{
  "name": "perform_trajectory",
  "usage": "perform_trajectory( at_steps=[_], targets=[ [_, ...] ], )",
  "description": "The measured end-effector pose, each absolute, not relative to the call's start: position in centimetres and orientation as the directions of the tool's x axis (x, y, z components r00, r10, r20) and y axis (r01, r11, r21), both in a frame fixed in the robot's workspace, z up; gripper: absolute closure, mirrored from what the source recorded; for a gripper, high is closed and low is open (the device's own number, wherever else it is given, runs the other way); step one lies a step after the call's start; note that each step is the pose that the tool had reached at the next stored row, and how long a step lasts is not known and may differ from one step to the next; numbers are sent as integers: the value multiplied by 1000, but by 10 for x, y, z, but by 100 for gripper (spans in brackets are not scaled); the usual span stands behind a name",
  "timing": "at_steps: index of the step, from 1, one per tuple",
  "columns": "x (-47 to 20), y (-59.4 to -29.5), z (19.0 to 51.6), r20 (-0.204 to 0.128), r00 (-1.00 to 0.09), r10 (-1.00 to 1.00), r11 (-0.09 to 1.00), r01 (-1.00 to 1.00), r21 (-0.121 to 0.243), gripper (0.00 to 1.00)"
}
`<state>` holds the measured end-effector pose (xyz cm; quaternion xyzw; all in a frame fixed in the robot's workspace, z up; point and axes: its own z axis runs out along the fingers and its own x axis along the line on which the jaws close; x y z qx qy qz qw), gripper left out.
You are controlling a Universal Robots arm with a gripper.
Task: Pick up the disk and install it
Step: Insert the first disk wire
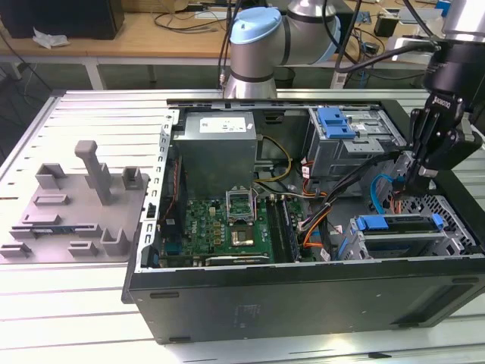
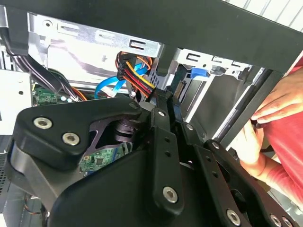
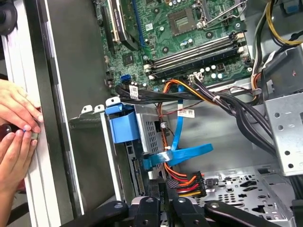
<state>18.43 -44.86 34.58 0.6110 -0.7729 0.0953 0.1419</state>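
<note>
— Where is the flat silver metal disk (image 1: 398, 224) in its blue plastic bracket?
— Standing on edge in the grey sheet-metal bay (image 1: 409, 246), inside the black steel computer case (image 1: 303, 303).
— And the matte black gripper (image 1: 419, 173)?
— Near the disk; it's nearly closed.

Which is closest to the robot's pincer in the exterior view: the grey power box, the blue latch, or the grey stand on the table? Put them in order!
From the pincer:
1. Blue latch, on the metal cage nearby.
2. Grey power box, farther toward the exterior view's left.
3. Grey stand, outside the case, on the table.
</note>
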Motion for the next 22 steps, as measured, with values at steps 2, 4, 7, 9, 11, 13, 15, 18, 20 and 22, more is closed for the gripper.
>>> perform_trajectory(
  at_steps=[2, 4, 7, 9, 11, 13, 15, 18, 20, 22],
  targets=[
    [184, -450, 346, 330, -206, -921, 227, -974, 26, 83],
    [183, -450, 346, 324, -200, -925, 220, -975, 26, 83],
    [182, -452, 346, 310, -186, -932, 204, -979, 26, 83],
    [182, -453, 346, 303, -181, -936, 198, -980, 25, 83],
    [180, -454, 346, 296, -177, -938, 193, -981, 25, 83],
    [179, -455, 346, 288, -174, -942, 188, -982, 24, 83],
    [179, -457, 346, 282, -171, -944, 185, -983, 23, 83],
    [178, -459, 346, 273, -166, -948, 178, -984, 20, 83],
    [177, -461, 346, 270, -163, -949, 175, -984, 19, 83],
    [176, -462, 347, 267, -161, -950, 172, -985, 18, 83]
  ],
)
